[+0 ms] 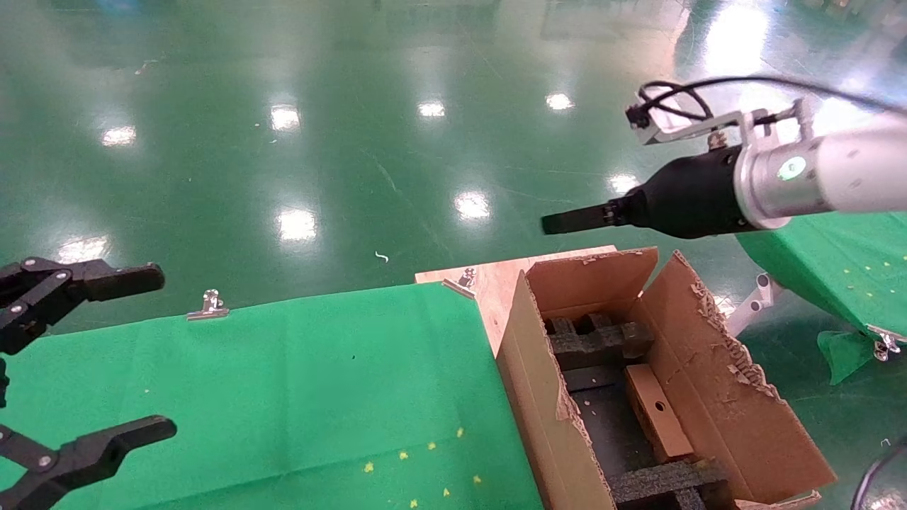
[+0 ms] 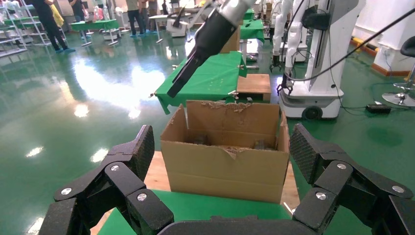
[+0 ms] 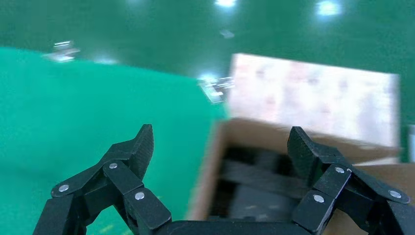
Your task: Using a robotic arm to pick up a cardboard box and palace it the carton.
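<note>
The small cardboard box [image 1: 655,411], brown with a round hole, lies inside the carton [image 1: 538,397] between black foam inserts [image 1: 599,343]. The carton's ragged flaps stand open. My right gripper [image 1: 560,221] hangs in the air above the carton's far edge. In the right wrist view this gripper [image 3: 221,136] is open and empty, with the carton's wall [image 3: 203,191] and dark foam [image 3: 259,176] below it. My left gripper [image 1: 157,353] is open and empty over the green table, far left of the carton. The left wrist view faces the carton's side [image 2: 230,164] across the left gripper [image 2: 221,142].
A green cloth [image 1: 319,382] covers the table, held by metal clips [image 1: 209,306]. The carton stands on a bare wooden board [image 1: 496,280] at the cloth's right end. Another green-covered table [image 1: 850,262] is on the far right. Glossy green floor lies beyond.
</note>
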